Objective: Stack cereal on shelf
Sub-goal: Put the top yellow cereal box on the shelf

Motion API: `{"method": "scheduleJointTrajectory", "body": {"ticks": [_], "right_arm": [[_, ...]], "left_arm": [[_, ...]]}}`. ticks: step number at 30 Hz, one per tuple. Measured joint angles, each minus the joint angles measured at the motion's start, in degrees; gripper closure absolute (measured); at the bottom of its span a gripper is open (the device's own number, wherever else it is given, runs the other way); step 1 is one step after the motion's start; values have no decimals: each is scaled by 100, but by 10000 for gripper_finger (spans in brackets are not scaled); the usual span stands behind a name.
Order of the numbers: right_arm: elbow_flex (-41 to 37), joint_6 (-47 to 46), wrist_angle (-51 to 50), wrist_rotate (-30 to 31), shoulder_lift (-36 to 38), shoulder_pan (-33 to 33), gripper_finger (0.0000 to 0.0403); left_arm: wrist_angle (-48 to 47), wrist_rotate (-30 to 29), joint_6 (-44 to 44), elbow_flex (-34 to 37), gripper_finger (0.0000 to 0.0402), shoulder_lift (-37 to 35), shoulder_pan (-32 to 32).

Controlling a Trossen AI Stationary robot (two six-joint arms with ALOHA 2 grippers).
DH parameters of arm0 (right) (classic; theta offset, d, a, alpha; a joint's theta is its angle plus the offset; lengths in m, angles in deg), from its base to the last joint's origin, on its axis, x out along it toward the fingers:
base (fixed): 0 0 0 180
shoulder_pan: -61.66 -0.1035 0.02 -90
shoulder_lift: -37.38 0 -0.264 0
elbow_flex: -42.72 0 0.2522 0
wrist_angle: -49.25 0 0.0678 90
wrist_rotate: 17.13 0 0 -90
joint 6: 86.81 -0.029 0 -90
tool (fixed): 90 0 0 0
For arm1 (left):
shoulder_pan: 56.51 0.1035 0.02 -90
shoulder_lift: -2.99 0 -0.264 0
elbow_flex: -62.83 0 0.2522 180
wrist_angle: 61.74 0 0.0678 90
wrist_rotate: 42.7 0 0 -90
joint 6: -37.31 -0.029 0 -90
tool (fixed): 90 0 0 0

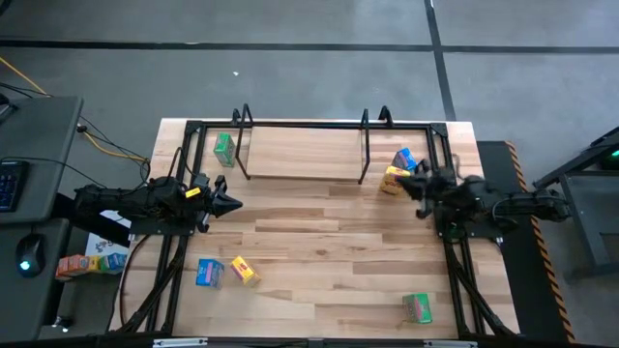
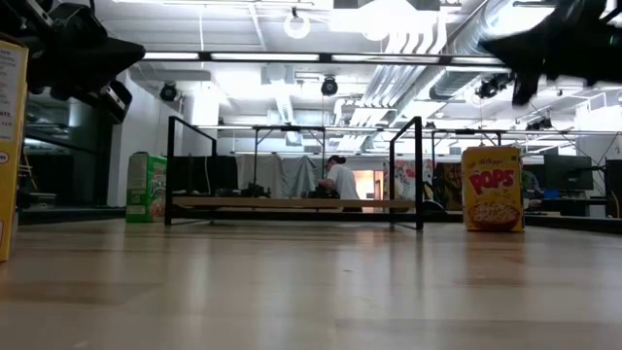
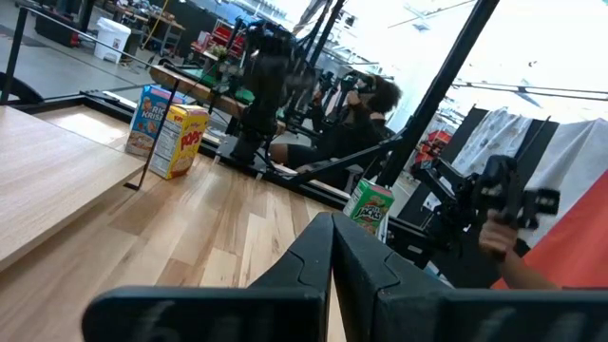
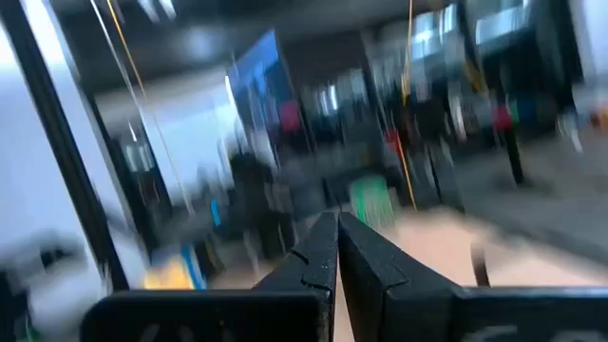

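1. High view: the shelf is sitting at the table's twelve o'clock edge, its pale plank running between two black wire uprights and carrying nothing.
2. The left gripper is hovering at nine o'clock, fingers pressed together and gripping nothing, pointing toward three o'clock.
3. The right gripper is hovering at about two o'clock, fingers also pressed together and empty, just beside a yellow-orange box and a blue box off the shelf's right end.
4. A green box is standing at eleven o'clock, beside the shelf's left upright.
5. Another blue box and yellow-orange box are standing side by side at seven o'clock.
6. A second green box is standing at five o'clock.
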Motion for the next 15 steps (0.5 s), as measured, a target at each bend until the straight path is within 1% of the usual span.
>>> {"method": "scheduleJointTrajectory", "body": {"ticks": [5, 7, 8, 10, 11, 13, 15], "right_arm": [[0, 884, 1798, -157, -131, 0, 396], [6, 1119, 2328, -39, -283, -2, 396], [43, 1168, 2381, 128, -353, -2, 396], [217, 1338, 2122, 672, -488, -2, 394], [339, 1414, 1762, 1001, -541, -2, 391], [685, 1431, 651, 1532, -684, 0, 378], [1128, 1180, -729, 1842, -869, 0, 352]], "left_arm": [[1, 0, 0, 0, 401, 0, 0], [1, -1, 0, -1, 401, 0, 0], [0, 0, 0, 0, 401, 0, 0], [2, 0, 0, 0, 401, 0, 0], [2, 0, 0, 0, 401, 0, 0], [2, 0, 0, -2, 401, 0, 0], [2, 0, 0, -2, 401, 0, 0]]}}
